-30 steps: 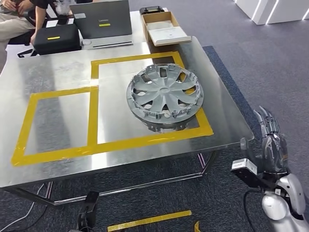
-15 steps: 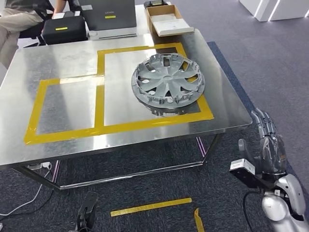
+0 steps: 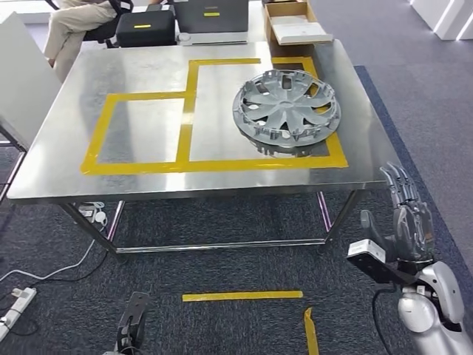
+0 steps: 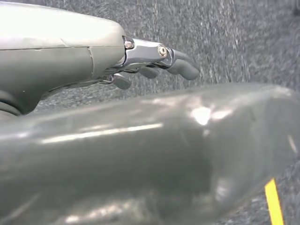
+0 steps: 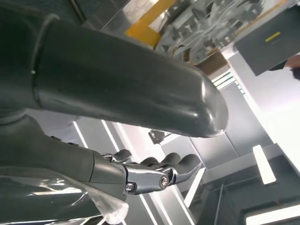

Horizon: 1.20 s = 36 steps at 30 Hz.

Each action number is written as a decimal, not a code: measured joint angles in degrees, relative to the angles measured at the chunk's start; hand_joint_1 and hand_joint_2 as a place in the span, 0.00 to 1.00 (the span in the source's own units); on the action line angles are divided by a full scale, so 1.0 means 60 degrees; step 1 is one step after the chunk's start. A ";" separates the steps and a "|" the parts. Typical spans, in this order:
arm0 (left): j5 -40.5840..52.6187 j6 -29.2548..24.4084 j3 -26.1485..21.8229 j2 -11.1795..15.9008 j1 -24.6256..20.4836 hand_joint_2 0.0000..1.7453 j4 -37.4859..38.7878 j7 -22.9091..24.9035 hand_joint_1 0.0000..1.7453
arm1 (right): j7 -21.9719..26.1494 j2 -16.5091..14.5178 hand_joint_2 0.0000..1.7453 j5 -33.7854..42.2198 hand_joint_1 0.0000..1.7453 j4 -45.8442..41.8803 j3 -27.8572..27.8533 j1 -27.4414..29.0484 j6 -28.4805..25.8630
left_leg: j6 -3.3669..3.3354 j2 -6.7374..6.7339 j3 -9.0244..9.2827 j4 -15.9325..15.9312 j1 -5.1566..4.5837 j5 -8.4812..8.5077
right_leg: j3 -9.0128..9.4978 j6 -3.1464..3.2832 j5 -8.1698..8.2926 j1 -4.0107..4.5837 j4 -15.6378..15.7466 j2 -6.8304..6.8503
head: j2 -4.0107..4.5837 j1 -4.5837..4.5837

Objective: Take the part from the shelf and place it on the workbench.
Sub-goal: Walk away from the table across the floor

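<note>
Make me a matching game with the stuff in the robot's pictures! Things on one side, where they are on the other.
Things:
1. grey plastic wheel cover
2. short yellow tape strip
3. open cardboard box
4. robot's right hand

Places:
A. on the dark carpet in front of the table
B. past the far edge of the shiny metal workbench
C. inside the right yellow tape square on the workbench
D. low beside the workbench's right corner, holding nothing

Pairs: 1-C, 2-A, 3-B, 4-D

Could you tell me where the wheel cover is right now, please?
In the head view, the wheel cover lies on the metal workbench, right side, inside the right-hand yellow tape square.
</note>
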<state>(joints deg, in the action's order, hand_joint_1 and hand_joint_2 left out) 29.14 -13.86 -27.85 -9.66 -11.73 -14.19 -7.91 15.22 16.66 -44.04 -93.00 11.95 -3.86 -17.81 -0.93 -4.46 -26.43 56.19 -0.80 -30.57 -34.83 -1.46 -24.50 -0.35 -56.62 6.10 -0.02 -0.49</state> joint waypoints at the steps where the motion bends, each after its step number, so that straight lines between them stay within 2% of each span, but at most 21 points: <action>1: 0.0000 -0.0002 -0.0001 0.0001 -0.0010 0.00 0.0000 0.0004 0.00 | -0.0004 0.0002 0.00 -0.0007 0.00 0.0006 0.0013 -0.0006 0.0000 | -0.0061 0.0068 0.0003 -0.0139 -0.0022 -0.0010 | -0.0012 -0.0062 0.0059 -0.0007 0.0000 0.0110 | 0.0000 0.0004; 2: -0.0002 0.0001 -0.0003 0.0002 0.0009 0.00 0.0000 0.0012 0.00 | -0.0009 0.0003 0.00 -0.0008 0.00 0.0014 0.0025 -0.0011 -0.0002 | -0.0116 0.0144 -0.0055 -0.0174 -0.0015 0.0056 | -0.0041 -0.0133 0.0076 -0.0033 -0.0019 0.0094 | 0.0000 0.0004; 4: -0.0006 0.0021 -0.0005 0.0006 0.0060 0.00 0.0000 0.0030 0.00 | -0.0007 0.0006 0.00 0.0006 0.00 0.0022 0.0045 -0.0004 -0.0013 | -0.0242 0.0269 -0.0174 -0.0218 0.0010 0.0243 | -0.0237 -0.0255 -0.0245 -0.0076 -0.0377 -0.0343 | 0.0000 -0.0009; 6: -0.0008 0.0054 -0.0001 -0.0004 0.0054 0.00 0.0000 0.0036 0.00 | -0.0003 0.0015 0.00 0.0040 0.00 0.0035 0.0044 0.0016 -0.0024 | -0.0326 0.0370 -0.0368 -0.0209 0.0015 0.0407 | -0.0699 -0.0314 -0.1010 -0.0088 -0.1494 -0.0877 | 0.0000 -0.0022; 8: -0.0007 0.0076 0.0005 -0.0020 0.0047 0.00 0.0000 0.0043 0.00 | 0.0001 0.0021 0.00 0.0060 0.00 0.0054 0.0046 0.0053 -0.0026 | -0.0349 0.0465 -0.0579 -0.0172 -0.0006 0.0534 | -0.1098 -0.0321 -0.1589 -0.0079 -0.2662 -0.1012 | 0.0000 -0.0025; 9: -0.0007 0.0079 0.0005 -0.0020 0.0057 0.00 0.0000 0.0050 0.00 | 0.0003 0.0021 0.00 0.0062 0.00 0.0063 0.0048 0.0079 -0.0027 | -0.0345 0.0501 -0.0670 -0.0144 -0.0012 0.0582 | -0.1093 -0.0316 -0.1635 -0.0076 -0.2844 -0.1017 | 0.0000 -0.0024; 10: -0.0007 0.0077 0.0003 -0.0016 0.0069 0.00 0.0000 0.0062 0.00 | 0.0003 0.0021 0.00 0.0062 0.00 0.0068 0.0050 0.0100 -0.0029 | -0.0336 0.0530 -0.0745 -0.0106 -0.0014 0.0613 | -0.0872 -0.0307 -0.1486 -0.0076 -0.2601 -0.1012 | 0.0000 -0.0025; 13: -0.0007 0.0076 0.0002 -0.0007 0.0077 0.00 0.0000 0.0092 0.00 | 0.0003 0.0021 0.00 0.0066 0.00 0.0072 0.0053 0.0101 -0.0037 | -0.0286 0.0582 -0.0910 0.0060 -0.0032 0.0636 | 0.0347 -0.0252 -0.0832 -0.0074 -0.0689 -0.1002 | 0.0000 -0.0023; 15: -0.0007 0.0077 0.0004 -0.0007 0.0068 0.00 0.0000 0.0095 0.00 | 0.0003 0.0021 0.00 0.0068 0.00 0.0072 0.0053 0.0088 -0.0040 | -0.0255 0.0590 -0.0964 0.0123 -0.0064 0.0626 | 0.0689 -0.0231 -0.0806 -0.0055 -0.0128 -0.1002 | 0.0000 -0.0022; 20: -0.0007 0.0078 0.0004 -0.0007 0.0056 0.00 0.0000 0.0095 0.00 | 0.0006 0.0019 0.00 0.0071 0.00 0.0069 0.0055 0.0090 -0.0048 | -0.0230 0.0599 -0.1021 0.0196 -0.0090 0.0625 | 0.0776 -0.0203 -0.0810 -0.0051 -0.0024 -0.1004 | 0.0000 -0.0019; 22: -0.0007 0.0080 0.0003 -0.0004 0.0061 0.00 0.0000 0.0097 0.00 | 0.0013 0.0018 0.00 0.0077 0.00 0.0067 0.0061 0.0124 -0.0064 | -0.0115 0.0618 -0.1161 0.0420 -0.0066 0.0517 | 0.0709 -0.0075 -0.0742 -0.0062 -0.0024 -0.1003 | 0.0000 -0.0002; 23: -0.0007 0.0080 0.0002 -0.0001 0.0064 0.00 0.0000 0.0097 0.00 | 0.0016 0.0018 0.00 0.0081 0.00 0.0067 0.0065 0.0142 -0.0073 | -0.0017 0.0631 -0.1342 0.0822 -0.0039 0.0272 | 0.0661 0.0011 -0.0689 -0.0075 -0.0035 -0.0990 | 0.0000 0.0010; 25: -0.0007 0.0080 0.0000 0.0004 0.0079 0.00 0.0000 0.0098 0.00 | 0.0029 0.0017 0.00 0.0103 0.00 0.0068 0.0073 0.0174 -0.0107 | 0.0168 0.0657 -0.1892 0.2158 0.0024 -0.0457 | 0.0577 0.0154 -0.0593 -0.0099 -0.0042 -0.0961 | 0.0000 0.0029; 26: -0.0007 0.0080 0.0000 0.0004 0.0091 0.00 0.0000 0.0098 0.00 | 0.0038 0.0017 0.00 0.0123 0.00 0.0068 0.0074 0.0193 -0.0129 | 0.0197 0.0657 -0.2109 0.2718 0.0049 -0.0673 | 0.0543 0.0167 -0.0576 -0.0096 -0.0050 -0.0956 | 0.0000 0.0026; 27: -0.0007 0.0079 0.0000 0.0004 0.0104 0.00 0.0001 0.0098 0.00 | 0.0051 0.0016 0.00 0.0147 0.00 0.0068 0.0075 0.0219 -0.0156 | 0.0205 0.0658 -0.2201 0.2996 0.0065 -0.0716 | 0.0511 0.0173 -0.0560 -0.0093 -0.0060 -0.0954 | 0.0000 0.0027; 28: -0.0007 0.0078 0.0000 0.0004 0.0114 0.00 0.0001 0.0099 0.00 | 0.0064 0.0016 0.00 0.0169 0.00 0.0068 0.0074 0.0250 -0.0180 | 0.0194 0.0658 -0.2119 0.2901 0.0074 -0.0573 | 0.0486 0.0168 -0.0544 -0.0090 -0.0070 -0.0955 | 0.0000 0.0028; 29: -0.0007 0.0076 0.0000 0.0004 0.0117 0.00 0.0001 0.0099 0.00 | 0.0078 0.0015 0.00 0.0195 0.00 0.0068 0.0072 0.0281 -0.0205 | 0.0164 0.0658 -0.1872 0.2456 0.0078 -0.0291 | 0.0474 0.0159 -0.0532 -0.0088 -0.0077 -0.0957 | 0.0000 0.0028; 31: -0.0007 0.0069 0.0000 0.0007 0.0106 0.00 0.0000 0.0101 0.00 | 0.0110 0.0005 0.00 0.0232 0.00 0.0068 0.0066 0.0329 -0.0265 | 0.0056 0.0665 -0.1201 0.1167 0.0061 0.0277 | 0.0456 0.0121 -0.0509 -0.0068 -0.0090 -0.0960 | 0.0000 0.0025; 32: -0.0007 0.0067 0.0000 0.0011 0.0093 0.00 0.0000 0.0101 0.00 | 0.0127 -0.0003 0.00 0.0246 0.00 0.0068 0.0061 0.0344 -0.0300 | 0.0001 0.0668 -0.0969 0.0670 0.0046 0.0413 | 0.0424 0.0084 -0.0489 -0.0055 -0.0104 -0.0961 | 0.0000 0.0025; 33: -0.0007 0.0066 0.0000 0.0014 0.0083 0.00 0.0000 0.0101 0.00 | 0.0145 -0.0013 0.00 0.0256 0.00 0.0068 0.0054 0.0360 -0.0340 | -0.0041 0.0672 -0.0865 0.0396 0.0029 0.0451 | 0.0379 0.0038 -0.0462 -0.0044 -0.0117 -0.0959 | 0.0000 0.0021; 36: -0.0017 0.0068 -0.0001 0.0016 0.0093 0.00 0.0000 0.0099 0.00 | 0.0215 -0.0043 0.00 0.0332 0.00 0.0066 -0.0002 0.0490 -0.0441 | -0.0151 0.0686 -0.0910 0.0238 0.0029 0.0493 | 0.0257 -0.0123 -0.0418 -0.0047 -0.0125 -0.0940 | 0.0000 0.0015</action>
<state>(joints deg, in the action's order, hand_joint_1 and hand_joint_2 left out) 29.03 -13.45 -27.85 -9.56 -11.17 -14.19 -7.32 16.51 16.40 -42.04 -92.60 11.93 -0.91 -20.46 -1.84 -0.35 -31.89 57.62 -0.62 -27.61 -33.29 -2.20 -27.01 -0.63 -57.37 0.46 -0.02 -0.40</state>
